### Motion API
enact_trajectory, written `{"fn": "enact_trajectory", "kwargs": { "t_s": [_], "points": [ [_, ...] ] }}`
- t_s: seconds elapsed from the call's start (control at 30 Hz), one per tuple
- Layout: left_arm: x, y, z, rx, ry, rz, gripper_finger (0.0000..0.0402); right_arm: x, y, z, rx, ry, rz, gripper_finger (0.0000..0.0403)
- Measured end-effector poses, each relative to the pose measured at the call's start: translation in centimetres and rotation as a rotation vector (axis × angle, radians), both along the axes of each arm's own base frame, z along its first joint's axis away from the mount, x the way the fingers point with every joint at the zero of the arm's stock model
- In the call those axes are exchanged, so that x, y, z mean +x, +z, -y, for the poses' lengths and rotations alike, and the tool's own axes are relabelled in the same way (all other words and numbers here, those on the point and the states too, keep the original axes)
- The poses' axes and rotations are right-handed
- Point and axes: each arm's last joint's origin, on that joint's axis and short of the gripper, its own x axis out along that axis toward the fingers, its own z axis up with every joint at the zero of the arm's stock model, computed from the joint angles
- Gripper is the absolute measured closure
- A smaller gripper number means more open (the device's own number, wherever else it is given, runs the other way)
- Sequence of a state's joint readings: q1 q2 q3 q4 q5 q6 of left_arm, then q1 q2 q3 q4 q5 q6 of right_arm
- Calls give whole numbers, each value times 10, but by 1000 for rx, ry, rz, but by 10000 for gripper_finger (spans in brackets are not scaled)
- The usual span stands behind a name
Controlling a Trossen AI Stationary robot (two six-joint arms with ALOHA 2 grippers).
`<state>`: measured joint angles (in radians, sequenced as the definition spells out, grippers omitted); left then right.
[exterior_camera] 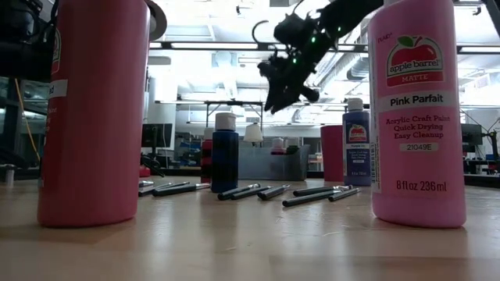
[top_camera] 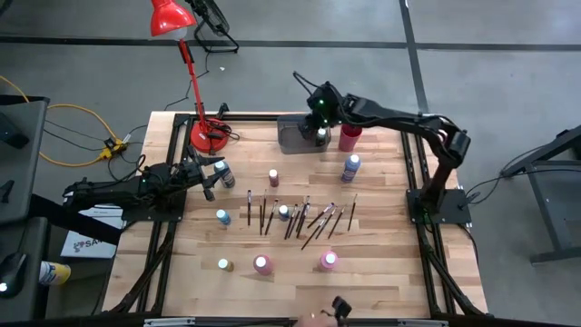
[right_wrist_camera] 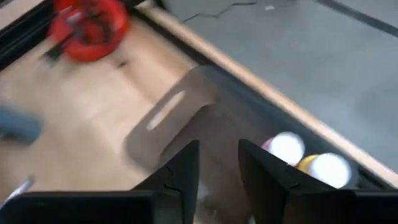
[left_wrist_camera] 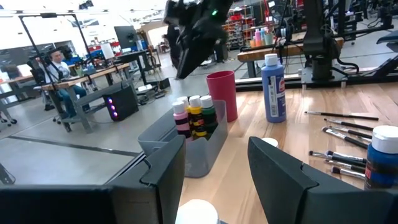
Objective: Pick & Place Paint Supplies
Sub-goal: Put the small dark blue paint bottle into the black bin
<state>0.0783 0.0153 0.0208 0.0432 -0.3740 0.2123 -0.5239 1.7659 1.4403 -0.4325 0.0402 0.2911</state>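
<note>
Two pink paint bottles [exterior_camera: 412, 117] at the tabletop's near edge; brushes [exterior_camera: 250, 190] mid-table, blue bottles [exterior_camera: 225, 153] behind; right gripper [exterior_camera: 275, 100] above grey bin [exterior_camera: 269, 164].

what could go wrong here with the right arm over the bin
The right end effector hangs open over the grey bin, which already holds bottles packed at one end; coming down carelessly could knock them over. The red cup stands right beside the bin, so a sideways swing might tip it. The left end effector hovers over a white cap and could nudge that bottle.
</note>
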Motion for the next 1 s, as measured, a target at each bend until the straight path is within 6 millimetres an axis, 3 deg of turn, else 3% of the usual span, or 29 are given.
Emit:
{"fn": "enact_trajectory", "kwargs": {
  "t_s": [0.17, 0.33, 0.6, 0.73, 1.0],
  "points": [
    [0, 0, 0, 0, 0, 0, 231, -1, 12, -32, -38, 221, -19, 238],
    [0, 0, 0, 0, 0, 0, 231, -20, 10, -82, -121, 437, -10, 196],
    [0, 0, 0, 0, 0, 0, 231, -58, -2, -149, -147, 594, 4, 189],
    [0, 0, 0, 0, 0, 0, 231, -54, -5, -165, -151, 648, 17, 192],
    [0, 0, 0, 0, 0, 0, 231, -21, -28, -197, -184, 738, 61, 181]
  ]
}}
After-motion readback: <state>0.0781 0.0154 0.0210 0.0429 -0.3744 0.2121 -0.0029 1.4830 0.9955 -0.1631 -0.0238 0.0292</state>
